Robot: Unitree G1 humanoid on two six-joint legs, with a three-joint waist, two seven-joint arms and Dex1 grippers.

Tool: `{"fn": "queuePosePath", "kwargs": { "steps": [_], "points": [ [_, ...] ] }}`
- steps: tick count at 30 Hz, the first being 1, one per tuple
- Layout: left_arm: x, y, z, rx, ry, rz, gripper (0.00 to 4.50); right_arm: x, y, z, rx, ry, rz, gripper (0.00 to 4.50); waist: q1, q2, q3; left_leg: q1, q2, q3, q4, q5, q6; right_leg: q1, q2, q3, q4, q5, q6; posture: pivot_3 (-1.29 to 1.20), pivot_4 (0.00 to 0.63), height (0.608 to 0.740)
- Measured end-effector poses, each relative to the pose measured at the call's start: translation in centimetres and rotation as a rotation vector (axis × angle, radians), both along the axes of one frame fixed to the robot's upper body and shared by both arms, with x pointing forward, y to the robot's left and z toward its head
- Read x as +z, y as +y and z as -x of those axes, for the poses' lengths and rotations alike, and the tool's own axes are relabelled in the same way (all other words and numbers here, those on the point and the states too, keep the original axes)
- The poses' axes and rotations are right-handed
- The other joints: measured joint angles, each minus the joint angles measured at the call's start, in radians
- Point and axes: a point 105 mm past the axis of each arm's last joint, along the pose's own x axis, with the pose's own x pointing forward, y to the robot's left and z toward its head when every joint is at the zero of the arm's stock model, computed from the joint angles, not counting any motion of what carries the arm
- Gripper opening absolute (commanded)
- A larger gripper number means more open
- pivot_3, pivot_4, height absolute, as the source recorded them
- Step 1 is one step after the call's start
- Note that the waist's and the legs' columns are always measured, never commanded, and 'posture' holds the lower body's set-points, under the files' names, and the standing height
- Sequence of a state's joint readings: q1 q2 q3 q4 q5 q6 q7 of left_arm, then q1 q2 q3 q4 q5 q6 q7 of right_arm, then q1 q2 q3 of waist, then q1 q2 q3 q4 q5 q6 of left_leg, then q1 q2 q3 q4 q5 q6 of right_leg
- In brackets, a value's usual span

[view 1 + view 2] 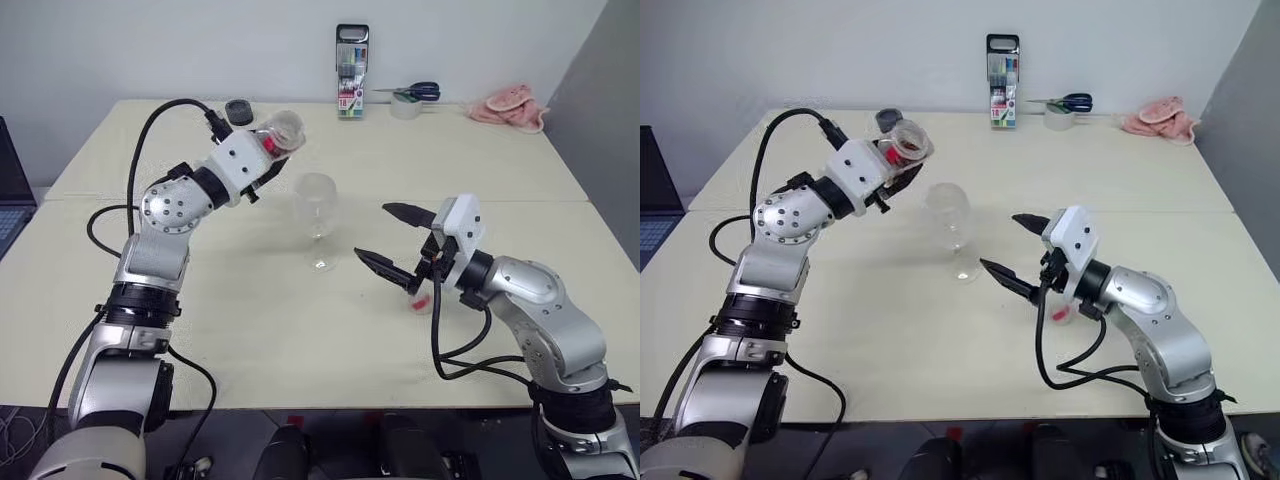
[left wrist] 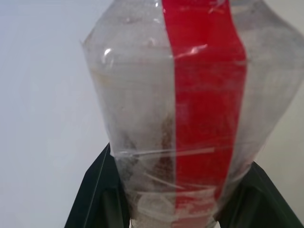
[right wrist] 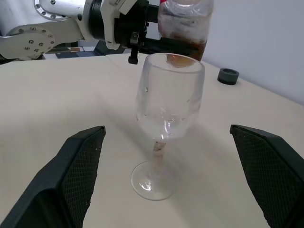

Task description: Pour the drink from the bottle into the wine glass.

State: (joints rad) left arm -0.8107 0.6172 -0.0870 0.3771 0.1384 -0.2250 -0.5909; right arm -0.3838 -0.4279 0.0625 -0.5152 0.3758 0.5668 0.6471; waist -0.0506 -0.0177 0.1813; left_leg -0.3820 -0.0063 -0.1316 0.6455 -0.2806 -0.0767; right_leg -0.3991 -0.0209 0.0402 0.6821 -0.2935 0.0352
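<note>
Claws first, nearest to farthest. The right claw (image 1: 395,240) hangs low over the counter (image 1: 250,340) with its two black fingers spread wide and nothing between them; just beneath it a small white-and-red cap (image 1: 421,302) lies on the counter. The wine glass (image 1: 318,220) stands upright a little ahead of those open fingers, apart from them, its bowl looking empty or nearly so.

Beyond the glass, the left claw (image 1: 268,160) is clenched on the bottle (image 1: 275,135), held up off the counter and about upright, its uncapped mouth higher than the glass rim and off to the far side of it. In the left wrist view the black fingers press both sides of the clear body beside the red label strip. A little amber drink (image 3: 190,45) sits low in the bottle in the right wrist view.

My reading is that the step in hand is bringing the mouth over the glass before pouring. The next move seems to call for shifting the mouth above the bowl and tilting slowly, since the thin-stemmed glass could topple at a knock.

Room is generous: the glass is well in from every edge. A dark round lid (image 3: 228,75), a marker case (image 1: 352,72), scissors (image 1: 415,92) and a pink cloth (image 1: 510,105) lie farther off.
</note>
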Motion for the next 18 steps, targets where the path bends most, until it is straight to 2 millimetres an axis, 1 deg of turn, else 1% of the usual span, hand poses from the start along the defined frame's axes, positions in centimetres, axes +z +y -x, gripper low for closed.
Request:
{"fn": "queuePosePath", "kwargs": {
  "steps": [3, 8, 12, 18],
  "points": [
    [-0.1, 0.1, -0.3, 0.0, -0.037, -0.09, 1.76, 0.2, 0.0, -0.4, -0.029, 0.006, -0.005, 4.5, -0.001, 0.0, 0.0, -0.002, 0.0, 0.0, 0.0, 0.0, 0.0, -0.002, 0.0, 0.0, 0.001, 0.0, 0.0, 0.0, 0.15, 0.74],
    [0.5, 0.6, -0.5, 0.0, -0.11, -0.183, 1.76, 0.5, 0.1, -0.5, -0.049, 0.016, -0.011, 4.5, -0.001, 0.0, 0.0, -0.005, -0.001, 0.0, 0.001, 0.0, 0.0, -0.005, 0.0, 0.0, 0.001, 0.0, 0.0, 0.0, 0.15, 0.74],
    [1.2, 0.5, -0.5, -0.019, -0.179, -0.237, 1.76, 0.5, 0.4, -0.2, -0.019, 0.051, -0.019, 4.5, -0.001, 0.0, 0.0, -0.007, -0.001, 0.0, 0.001, 0.0, 0.0, -0.006, -0.001, 0.0, 0.001, 0.0, 0.0, 0.0, 0.15, 0.74],
    [1.1, 0.7, -0.3, -0.032, -0.223, -0.299, 1.76, 0.8, 0.0, 0.2, 0.015, 0.063, -0.003, 4.5, -0.002, 0.0, 0.0, -0.008, -0.001, 0.0, 0.001, 0.0, 0.0, -0.006, -0.001, -0.001, 0.001, 0.0, 0.0, 0.0, 0.15, 0.74]
  ]
}}
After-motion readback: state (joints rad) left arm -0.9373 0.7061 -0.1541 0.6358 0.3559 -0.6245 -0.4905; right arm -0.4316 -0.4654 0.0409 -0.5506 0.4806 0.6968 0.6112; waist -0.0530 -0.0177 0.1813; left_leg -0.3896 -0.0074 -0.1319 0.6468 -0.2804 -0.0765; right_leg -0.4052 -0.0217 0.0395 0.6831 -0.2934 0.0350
